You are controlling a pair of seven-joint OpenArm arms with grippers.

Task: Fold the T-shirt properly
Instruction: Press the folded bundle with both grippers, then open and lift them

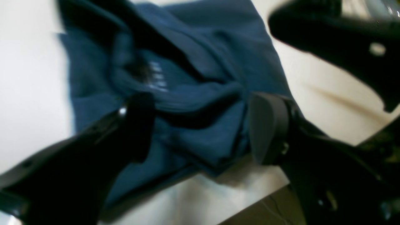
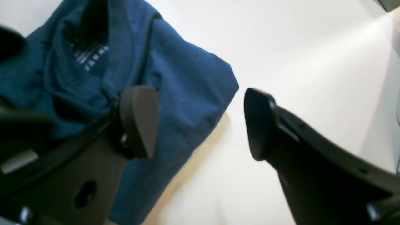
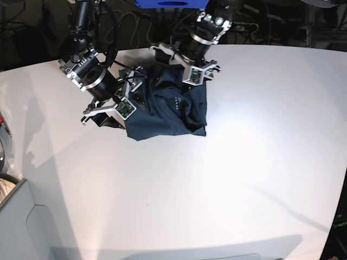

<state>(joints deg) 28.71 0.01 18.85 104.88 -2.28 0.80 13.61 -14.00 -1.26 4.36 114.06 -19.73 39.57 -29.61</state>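
The dark navy T-shirt lies bunched in a rough rectangle on the white table, its white neck label facing up. My left gripper hovers over the shirt's far edge; in the left wrist view it is open, its fingers straddling a rumpled fold of the T-shirt without closing on it. My right gripper is at the shirt's left edge. In the right wrist view it is open and empty, one finger over the T-shirt, the other over bare table.
A blue box and cables sit behind the table's far edge. The table's edge shows close to the shirt in the left wrist view. A grey unit stands at the near left corner.
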